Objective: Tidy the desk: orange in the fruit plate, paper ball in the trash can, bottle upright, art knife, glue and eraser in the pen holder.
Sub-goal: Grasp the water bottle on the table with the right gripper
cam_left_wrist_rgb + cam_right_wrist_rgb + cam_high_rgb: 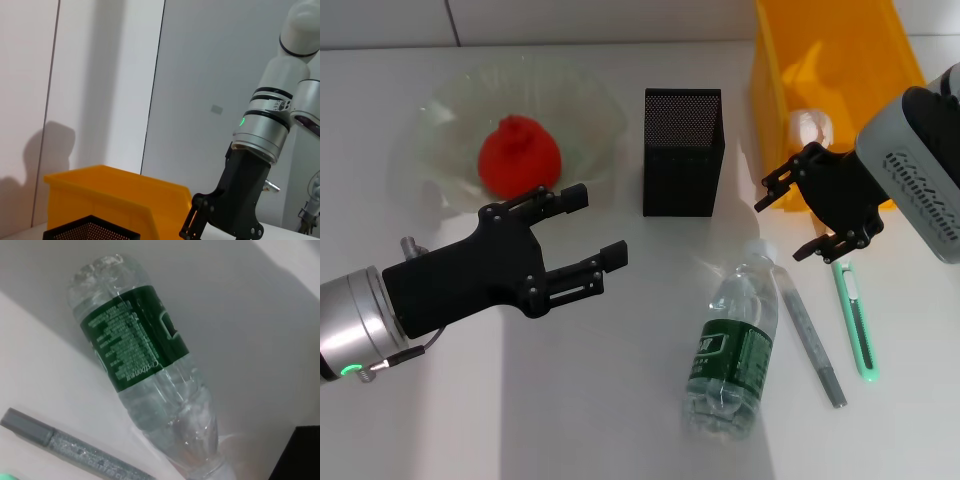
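Far left, the fruit plate (pixel 430 150) sits at the back of the bench (pixel 620 420) with the orange (pixel 520 157) already in it. The left gripper (pixel 585 232) hovers just in front of the plate, jaws released and empty, pointing toward the middle of the bench — looks idle. Next along, the pen holder (pixel 682 152) stands upright at centre back; nothing can be seen inside it from the head view. In front of it and a little right, the bottle (pixel 738 345) lies on its side, white cap toward the pen holder, base toward the robot — not yet stood up. Just beside it lies a grey stick (pixel 810 335), probably the glue, and beyond that the green art knife (pixel 855 320), both flat on the bench. The right gripper (pixel 798 217) hangs above the knife's far end, near the front of the trash can (pixel 840 60), jaws spread and holding nothing. The paper ball (pixel 811 127) shows white against the can's front wall; I cannot tell whether it is inside. No eraser visible. Judged step: the bottle, since the right wrist camera looks straight at it. To do it well — come down across the label, grip at mid-body not the crushed base, tip it cap up, and keep clear of the grey stick alongside.
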